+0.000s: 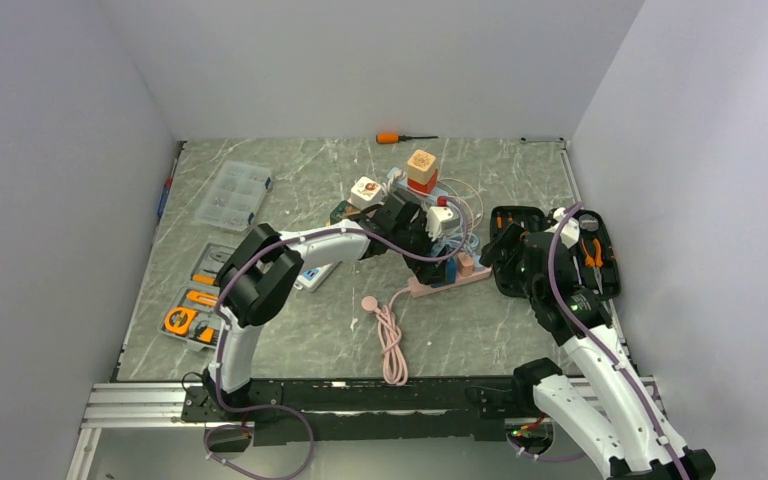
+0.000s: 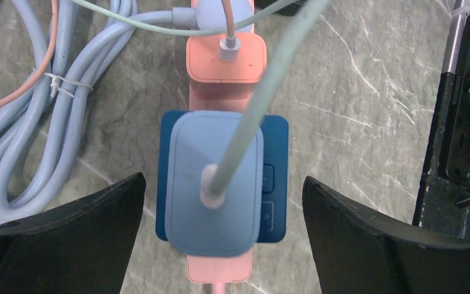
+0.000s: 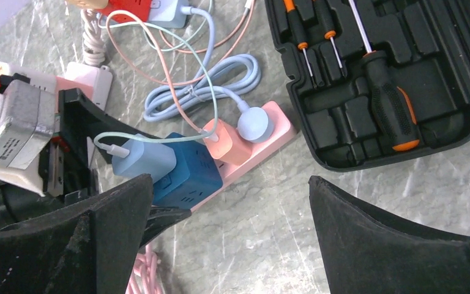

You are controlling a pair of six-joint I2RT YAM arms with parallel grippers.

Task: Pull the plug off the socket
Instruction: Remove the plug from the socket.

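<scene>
Left gripper (image 2: 223, 187) wide open, straddling light-blue plug (image 2: 202, 159). Rigid, slick plastic, likely seated tight: you grab flat sides, not cable (image 2: 263, 92). Right gripper (image 3: 231, 184) open too, empty.

Marble table (image 1: 480, 340) (grey-green) bears pink power strip (image 3: 281, 128), tool case (image 3: 343, 122), screwdriver (image 1: 397, 137).

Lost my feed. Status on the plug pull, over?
Both open: left gripper straddles light-blue plug, right gripper empty. Plug seated in blue adapter. Watch mint cable rising off plug.

Pale blue plug (image 2: 190, 205) in navy socket (image 2: 275, 146)
</scene>
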